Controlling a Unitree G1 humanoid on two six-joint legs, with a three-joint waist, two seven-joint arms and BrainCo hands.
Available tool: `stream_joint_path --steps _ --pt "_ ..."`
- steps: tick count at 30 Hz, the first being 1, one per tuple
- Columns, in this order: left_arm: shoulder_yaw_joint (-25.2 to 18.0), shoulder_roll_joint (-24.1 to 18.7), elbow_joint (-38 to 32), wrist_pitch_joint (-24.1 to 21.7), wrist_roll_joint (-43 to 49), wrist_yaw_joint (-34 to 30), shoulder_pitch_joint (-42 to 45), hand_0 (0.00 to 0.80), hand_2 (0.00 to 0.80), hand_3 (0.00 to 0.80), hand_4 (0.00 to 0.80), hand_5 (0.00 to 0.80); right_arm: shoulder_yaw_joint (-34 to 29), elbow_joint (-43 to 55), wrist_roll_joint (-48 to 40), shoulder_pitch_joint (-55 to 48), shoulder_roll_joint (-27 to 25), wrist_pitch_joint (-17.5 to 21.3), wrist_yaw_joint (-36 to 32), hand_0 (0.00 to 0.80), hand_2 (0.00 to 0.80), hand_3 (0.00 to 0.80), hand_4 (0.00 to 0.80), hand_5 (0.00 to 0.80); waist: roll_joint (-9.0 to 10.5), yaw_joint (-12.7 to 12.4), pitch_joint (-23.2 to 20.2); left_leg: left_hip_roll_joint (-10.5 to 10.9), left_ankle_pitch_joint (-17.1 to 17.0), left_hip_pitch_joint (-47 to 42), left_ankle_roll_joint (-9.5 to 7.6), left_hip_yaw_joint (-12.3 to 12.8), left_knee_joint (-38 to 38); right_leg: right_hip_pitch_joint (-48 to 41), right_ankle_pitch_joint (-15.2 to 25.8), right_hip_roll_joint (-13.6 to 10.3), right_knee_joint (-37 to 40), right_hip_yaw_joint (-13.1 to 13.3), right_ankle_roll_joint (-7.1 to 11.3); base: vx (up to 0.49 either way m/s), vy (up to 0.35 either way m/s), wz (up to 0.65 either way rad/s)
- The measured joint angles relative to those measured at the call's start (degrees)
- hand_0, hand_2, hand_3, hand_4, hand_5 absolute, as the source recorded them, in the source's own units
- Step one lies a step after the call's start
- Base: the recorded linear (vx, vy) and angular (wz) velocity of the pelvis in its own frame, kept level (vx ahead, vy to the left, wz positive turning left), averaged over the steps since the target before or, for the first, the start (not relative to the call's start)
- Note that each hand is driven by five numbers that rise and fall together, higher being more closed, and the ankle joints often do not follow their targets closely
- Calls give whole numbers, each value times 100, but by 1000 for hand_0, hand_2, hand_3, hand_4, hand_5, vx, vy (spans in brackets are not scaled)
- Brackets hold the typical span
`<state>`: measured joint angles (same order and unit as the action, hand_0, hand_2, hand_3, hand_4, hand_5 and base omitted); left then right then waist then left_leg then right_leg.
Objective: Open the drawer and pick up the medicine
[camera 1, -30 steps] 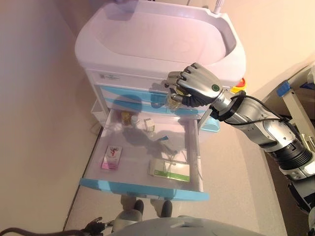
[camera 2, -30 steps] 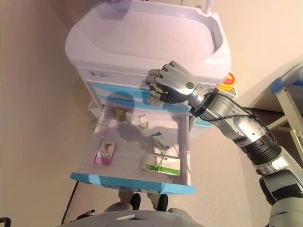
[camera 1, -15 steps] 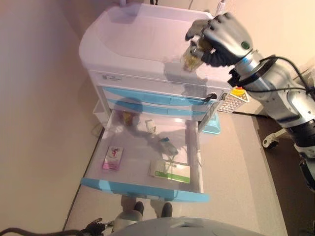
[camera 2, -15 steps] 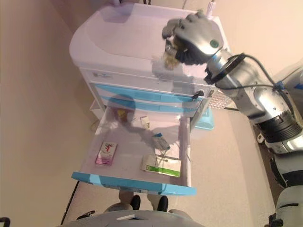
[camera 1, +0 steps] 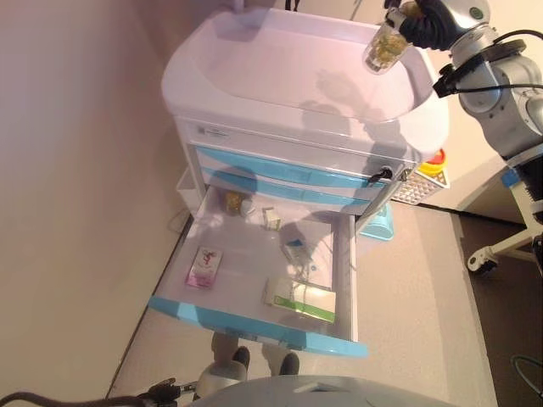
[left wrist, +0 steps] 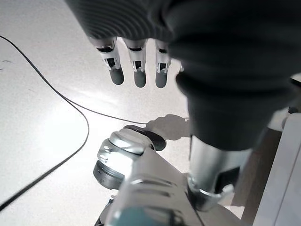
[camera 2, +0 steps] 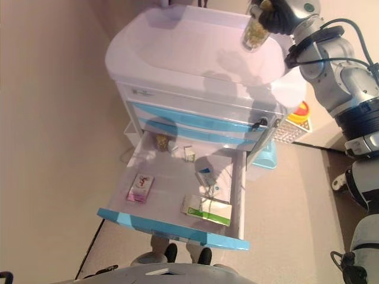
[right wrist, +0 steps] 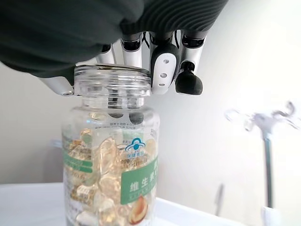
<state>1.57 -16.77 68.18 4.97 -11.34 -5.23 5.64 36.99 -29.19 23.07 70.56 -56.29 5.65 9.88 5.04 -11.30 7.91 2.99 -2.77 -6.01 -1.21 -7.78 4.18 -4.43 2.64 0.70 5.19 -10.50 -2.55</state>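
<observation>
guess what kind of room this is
Probably a clinic or hospital room. A wheeled medical cart with blue-fronted drawers stands by the wall, its open drawer holding medicine boxes. The right hand holds up a clear bottle of capsules.

We see our right hand (camera 1: 433, 19) raised high at the upper right of the head views, its silver-grey arm bent at the elbow and reaching up from the right side. In its wrist view the dark-tipped fingers (right wrist: 188, 80) are curled around the neck of a clear plastic bottle of amber capsules (right wrist: 112, 155), which hangs below the palm. Our left hand (left wrist: 136, 61) shows in its own wrist view and at the bottom edge of the head views, hanging low over the floor with its fingers straight and relaxed, holding nothing.
</observation>
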Motion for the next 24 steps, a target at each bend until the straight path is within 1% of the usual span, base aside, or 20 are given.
stream_joint_path --steps 2,5,8,12,16,18,20,24 --pt "53 -33 -3 1 -3 -23 -1 0 0 0 0 0 202 -362 -216 159 0 -36 -60 800 800 800 800 800 -2 -47 0 12 -15 55 -6 -66 -13 15 -8 -24 0 -103 12 41 10 22" --pt "151 -104 -5 11 -17 -26 -1 0 0 0 0 0 417 -739 -386 270 0 -75 -186 800 800 800 800 800 -2 -178 0 28 -19 87 -5 -123 -43 18 -20 -36 0 -151 24 24 -4 13" --pt "269 -182 -93 16 -109 -34 -12 0 0 0 0 0 713 -1151 -403 489 1 -82 -285 800 800 800 800 800 -4 -282 2 52 -31 254 8 -277 -106 108 -25 -56 0 -293 33 10 -23 23" --pt "318 -234 -182 17 -218 -46 -10 0 0 0 0 0 894 -1609 -442 610 2 -128 -389 800 800 800 800 800 -12 -429 14 90 -46 454 35 -392 -162 236 -34 -81 1 -437 43 -10 -26 20" --pt "357 -266 -194 23 -228 -81 -1 0 0 0 0 0 917 -1996 -513 615 14 -154 -557 800 800 800 800 800 -16 -562 89 115 -90 586 -4 -495 -195 331 -31 -104 1 -492 43 -49 -29 10" --pt "425 -352 -214 -8 -245 -109 -9 0 0 0 0 0 916 -2111 -513 617 17 -179 -564 800 800 800 800 800 36 -574 156 116 -101 667 -3 -514 -197 410 -31 -105 1 -518 44 -85 -33 6" --pt "434 -434 -222 -16 -316 -149 -63 0 0 0 0 0 914 -2216 -512 624 18 -175 -564 800 800 800 800 800 64 -593 331 114 -126 733 12 -517 -202 470 -30 -104 -11 -548 43 -86 -34 6" --pt "437 -470 -225 -22 -402 -149 -147 0 0 0 0 0 883 -2298 -543 903 11 -178 -521 800 800 800 800 800 52 -595 537 115 -144 790 7 -523 -193 519 -20 -105 -5 -554 34 -23 -12 2"
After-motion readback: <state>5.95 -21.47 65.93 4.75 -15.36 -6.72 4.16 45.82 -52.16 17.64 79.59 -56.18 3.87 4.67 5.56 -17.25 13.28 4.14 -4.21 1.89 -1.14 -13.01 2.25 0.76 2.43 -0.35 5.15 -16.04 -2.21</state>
